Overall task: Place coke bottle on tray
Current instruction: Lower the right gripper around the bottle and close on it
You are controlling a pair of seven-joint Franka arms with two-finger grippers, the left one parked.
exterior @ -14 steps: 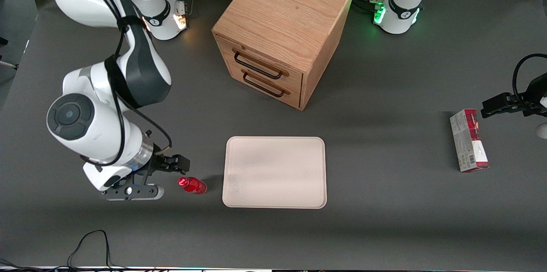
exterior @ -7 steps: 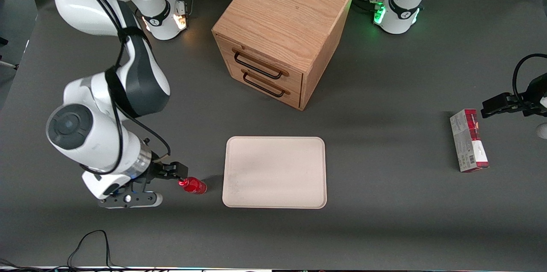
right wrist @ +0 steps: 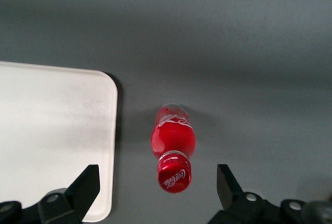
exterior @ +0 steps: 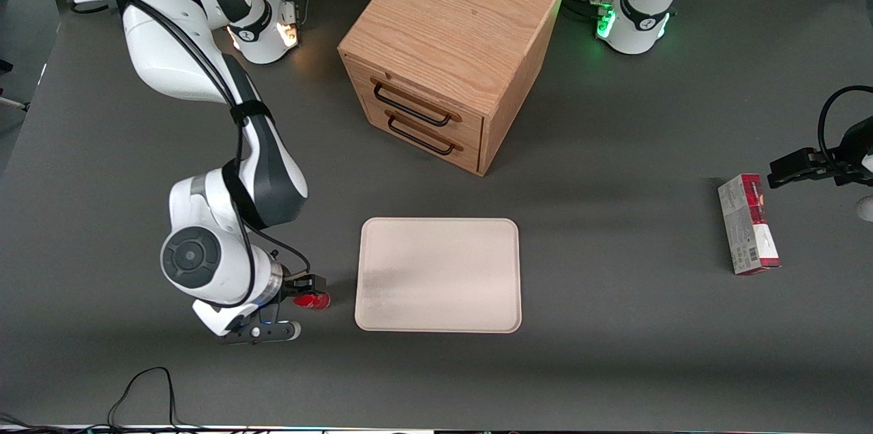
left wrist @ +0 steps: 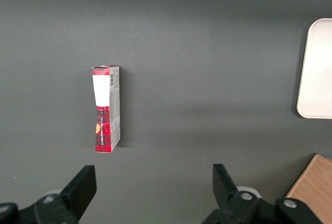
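- Right wrist view: the gripper point(right wrist: 158, 193) hangs above the coke bottle point(right wrist: 173, 143), its fingers point(right wrist: 85, 187) spread wide to either side, gripping nothing.
- The bottle stands on the table just beside the tray point(right wrist: 46, 130), not on it.
- Risk: the round bottle may tip or slip if the fingers close off-centre or high on the cap.

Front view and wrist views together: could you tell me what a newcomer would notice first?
Probably the small red coke bottle on the dark table, beside the cream tray toward the working arm's end, with the gripper above it, fingers open. Next, the wooden two-drawer cabinet farther from the front camera than the tray.
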